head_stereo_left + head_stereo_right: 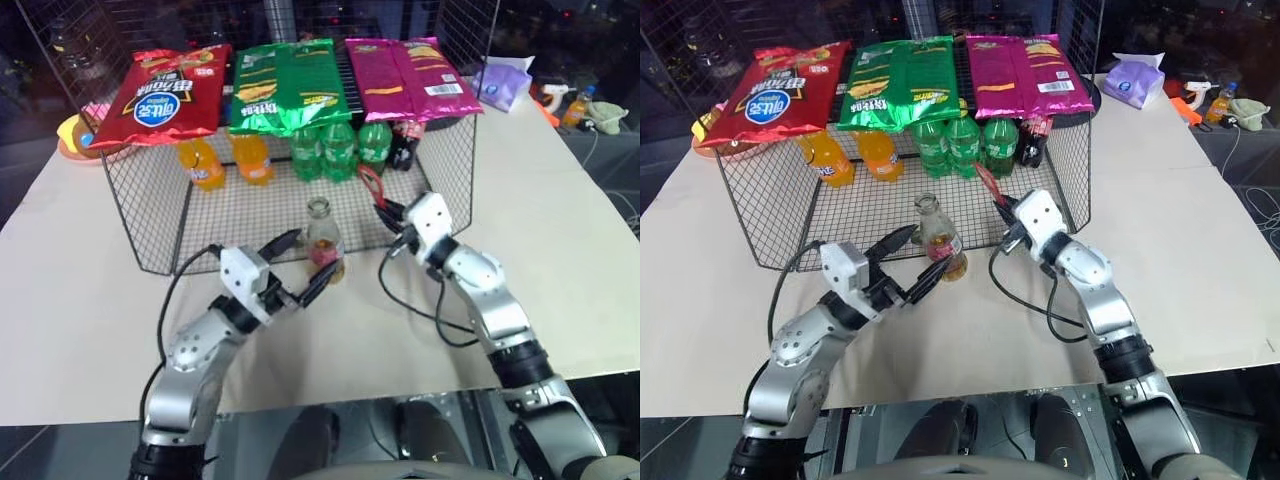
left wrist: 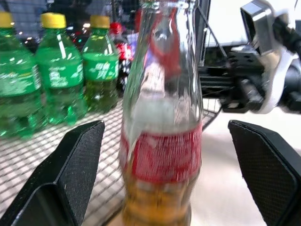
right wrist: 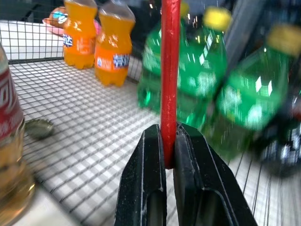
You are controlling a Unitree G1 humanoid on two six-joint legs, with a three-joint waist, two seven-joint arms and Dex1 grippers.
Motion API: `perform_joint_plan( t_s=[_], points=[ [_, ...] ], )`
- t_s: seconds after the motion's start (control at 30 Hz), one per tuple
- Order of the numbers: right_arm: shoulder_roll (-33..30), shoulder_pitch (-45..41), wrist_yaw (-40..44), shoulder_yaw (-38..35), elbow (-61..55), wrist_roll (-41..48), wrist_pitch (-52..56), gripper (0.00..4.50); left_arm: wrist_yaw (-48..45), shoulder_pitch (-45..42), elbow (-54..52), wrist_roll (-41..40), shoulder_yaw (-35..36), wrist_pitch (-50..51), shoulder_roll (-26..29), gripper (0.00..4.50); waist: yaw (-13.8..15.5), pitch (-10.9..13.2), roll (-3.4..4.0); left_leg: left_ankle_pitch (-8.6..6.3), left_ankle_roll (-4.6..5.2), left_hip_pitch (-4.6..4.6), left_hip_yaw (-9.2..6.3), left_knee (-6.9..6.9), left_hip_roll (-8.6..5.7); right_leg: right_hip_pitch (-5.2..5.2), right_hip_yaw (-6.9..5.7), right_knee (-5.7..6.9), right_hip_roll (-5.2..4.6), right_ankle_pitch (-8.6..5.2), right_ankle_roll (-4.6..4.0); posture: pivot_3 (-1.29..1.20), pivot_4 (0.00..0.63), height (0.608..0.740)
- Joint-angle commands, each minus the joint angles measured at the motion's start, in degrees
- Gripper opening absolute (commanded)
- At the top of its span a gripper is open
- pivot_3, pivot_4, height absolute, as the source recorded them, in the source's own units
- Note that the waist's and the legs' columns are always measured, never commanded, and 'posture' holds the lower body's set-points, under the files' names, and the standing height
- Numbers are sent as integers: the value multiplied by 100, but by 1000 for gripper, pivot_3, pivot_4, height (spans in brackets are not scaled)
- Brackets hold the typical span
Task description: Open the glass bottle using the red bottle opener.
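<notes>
On table [image 1: 90,300] edge by wire basket [image 1: 150,215], head view: glass bottle [image 1: 323,243] upright, mouth uncapped, between wide-apart fingers of left pincer [image 1: 302,265]. Right pincer [image 1: 381,212] clamped on red bottle opener [image 1: 369,182], just right of bottle. Left wrist view: bottle between fingers, untouched. Right wrist view: fingers pinch opener; cap [image 3: 39,128] lies on mesh.

A pale bench [image 1: 90,300] carries a wire rack [image 1: 150,215] (upper middle of frame), the glass bottle [image 1: 324,243] standing at its front edge.
</notes>
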Motion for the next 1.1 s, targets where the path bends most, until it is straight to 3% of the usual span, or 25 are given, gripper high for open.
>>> perform_joint_plan(
  t_s=[0.03,0.3,0.47,0.53,0.57,0.8,0.97,1.1],
  points=[
    [-394,420,480,-327,-1196,1078,1640,0,-88,555,-506,-193,322,-8,188,4356,3,0,0,0,0,-1,0,0,0,0,0,-1,-5,0,0,0,150,740],
    [-1221,981,893,-838,-2446,3343,4937,0,12,1662,-629,-60,706,-97,288,4356,16,2,0,-16,28,-4,-6,-2,0,2,-10,-3,-31,0,0,0,150,740],
    [-1480,1232,745,-910,-2727,3799,5704,0,167,1916,-664,46,691,-39,218,4356,34,2,0,-17,30,-6,-13,-1,-4,6,-19,-3,-34,0,0,0,150,740],
    [-1501,1259,639,-887,-2657,3671,5661,885,190,1944,-665,110,654,-48,224,4393,29,1,-2,-17,30,-6,-12,1,-7,6,-19,-3,-34,0,0,0,150,740],
    [-1535,1278,607,-876,-2600,3567,5584,1100,202,1950,-666,129,652,-47,223,4393,29,1,-2,-16,29,-7,-11,1,-8,5,-18,-2,-34,0,1,0,150,740],
    [-1985,1874,915,-929,-2564,3005,4589,4451,320,2021,-624,222,773,56,273,4393,36,-3,-9,-6,11,-6,-13,1,-8,7,-22,-3,-30,0,1,0,150,740],
    [-2044,2723,1002,-1225,-2246,2120,2645,4451,367,2233,-690,243,859,89,308,4393,54,-12,-23,-9,16,-1,-14,4,-12,20,-28,-8,-25,0,3,0,150,740],
    [-1991,3393,1896,-1693,-1774,1931,684,4451,366,2391,-712,335,904,59,357,4393,52,-1,-29,-12,22,21,-14,4,-14,42,-29,-9,-20,-1,4,0,150,740]
  ],
)
